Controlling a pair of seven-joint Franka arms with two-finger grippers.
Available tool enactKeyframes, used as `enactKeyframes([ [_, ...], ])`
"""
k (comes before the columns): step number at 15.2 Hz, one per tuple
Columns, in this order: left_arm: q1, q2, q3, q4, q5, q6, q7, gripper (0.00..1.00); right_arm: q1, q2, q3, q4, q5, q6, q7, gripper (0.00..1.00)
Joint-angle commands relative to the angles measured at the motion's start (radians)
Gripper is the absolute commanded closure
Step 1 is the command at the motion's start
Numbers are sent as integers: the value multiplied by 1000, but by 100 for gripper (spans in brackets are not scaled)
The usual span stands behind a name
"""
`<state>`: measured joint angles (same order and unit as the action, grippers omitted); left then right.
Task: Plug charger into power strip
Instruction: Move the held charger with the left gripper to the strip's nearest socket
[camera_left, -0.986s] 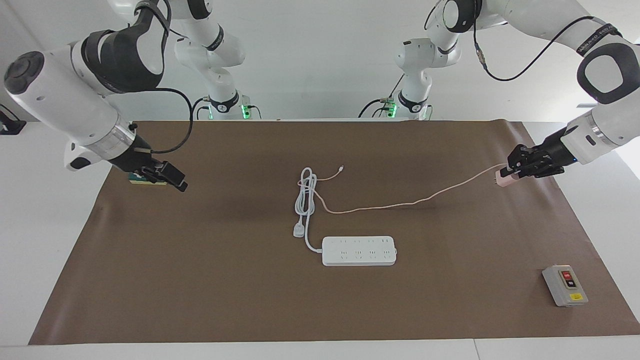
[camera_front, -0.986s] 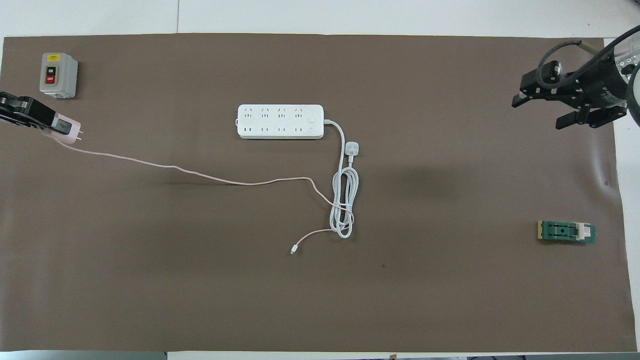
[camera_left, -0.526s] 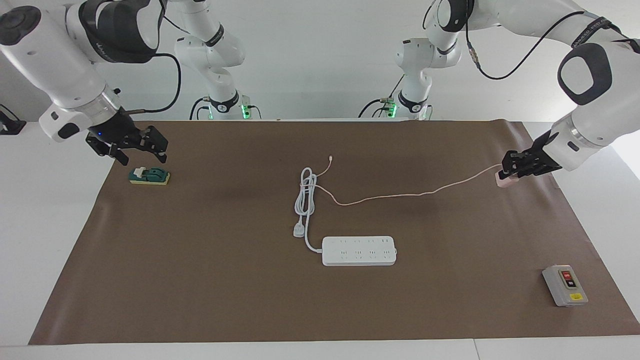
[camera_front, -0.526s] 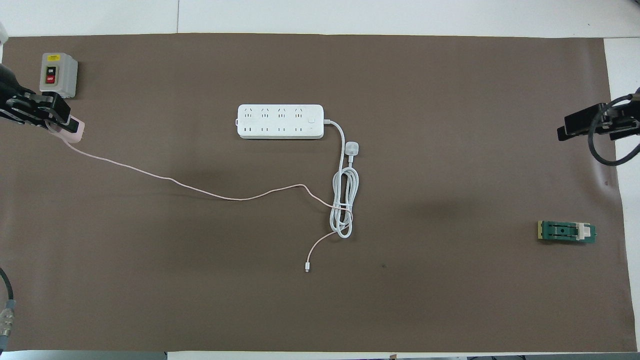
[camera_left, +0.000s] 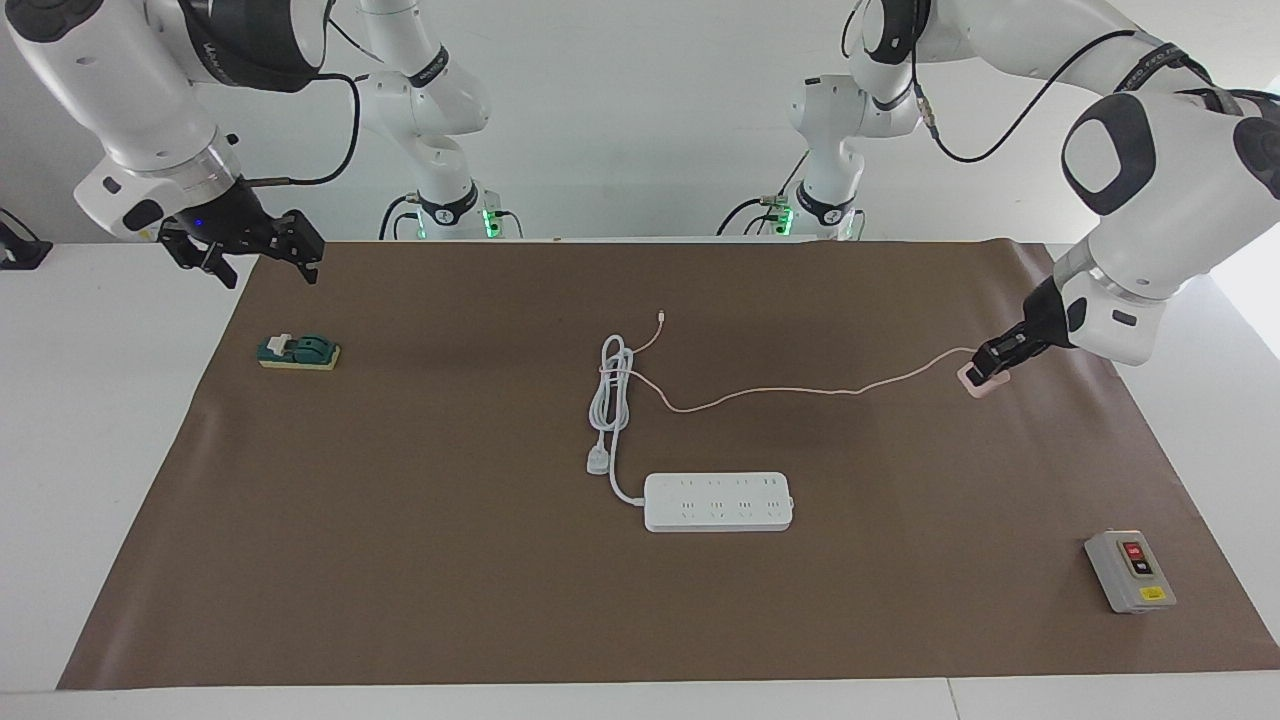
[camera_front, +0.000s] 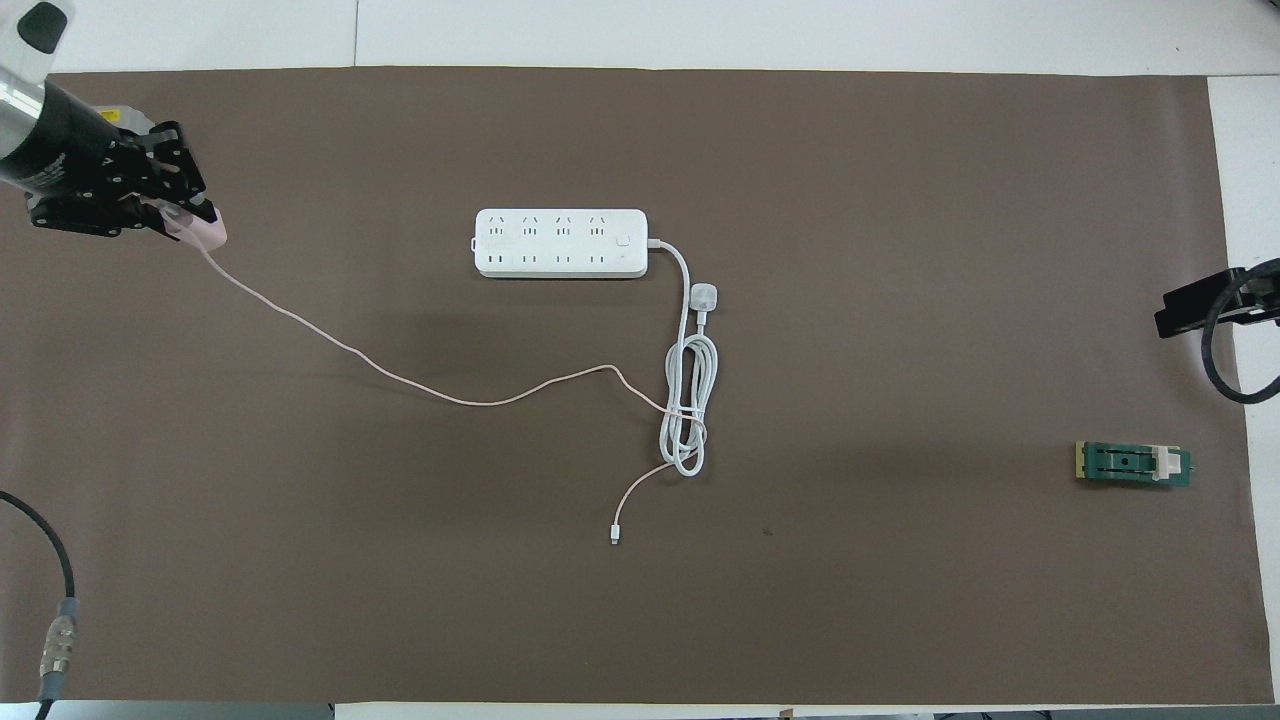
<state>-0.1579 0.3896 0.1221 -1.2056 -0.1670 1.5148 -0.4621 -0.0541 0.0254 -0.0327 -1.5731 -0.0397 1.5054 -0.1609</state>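
Facing view: left gripper (camera_left: 985, 367) clamps charger (camera_left: 975, 381); right gripper (camera_left: 262, 262) spread.

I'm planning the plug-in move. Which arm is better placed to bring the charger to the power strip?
Left. The left gripper is already shut on the charger, toward its end of the table. The right gripper hangs open and empty over the mat's edge near the green block, no closer to the power strip.

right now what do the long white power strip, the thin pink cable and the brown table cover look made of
Long white power strip: likely hard plastic, smooth, crisp moulded socket slots. Thin pink cable: flexible, probably rubbery sheath; it lies in loose curves. Brown table cover: matte sheet, paper or thin mat; faint ripples near its edge.
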Motion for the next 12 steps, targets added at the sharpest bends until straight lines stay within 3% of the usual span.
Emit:
enactKeyframes([
  [1,-52,35,10,17,17,33,-200,100,-33,-34,39,-16,-17,3,-19,0],
  [10,-204,146,10,17,78,186,-919,100,-49,-42,33,-15,67,6,84,0],
  [12,-222,169,8,17,77,234,-987,100,-49,-42,30,-12,80,9,92,0],
])
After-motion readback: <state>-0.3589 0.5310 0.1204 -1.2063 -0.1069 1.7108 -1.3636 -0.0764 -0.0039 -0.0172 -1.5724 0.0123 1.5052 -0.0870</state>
